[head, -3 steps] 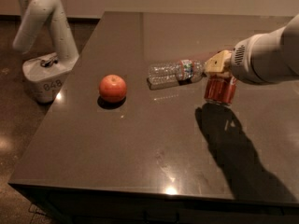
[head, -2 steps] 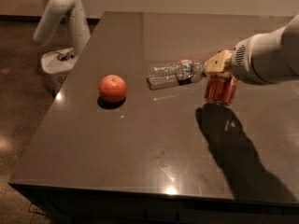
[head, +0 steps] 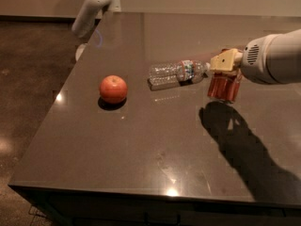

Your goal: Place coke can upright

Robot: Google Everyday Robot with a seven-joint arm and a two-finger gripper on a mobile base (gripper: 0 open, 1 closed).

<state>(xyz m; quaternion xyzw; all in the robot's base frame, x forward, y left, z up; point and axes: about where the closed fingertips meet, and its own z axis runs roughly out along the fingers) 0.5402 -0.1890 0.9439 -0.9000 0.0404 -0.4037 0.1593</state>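
1. Table (head: 141,173): dark and glossy, carries every item.
2. Arm (head: 275,55): white, reaches in from the right edge and throws a broad shadow toward the table's front.
3. Water bottle (head: 176,73): clear, lying on its side, cap end just beside the can.
4. Apple (head: 113,89): red, well apart from the can, left of the bottle.
5. Coke can (head: 225,86): held tilted in the gripper, right of table centre. Judgement: the uprighting is still under way. Left to do: finish uprighting, seat the base, let go, withdraw. Whether the base touches the table: cannot tell.
6. Gripper (head: 226,66): around the can's body. The can sits between the jaws. Jaws gripping.
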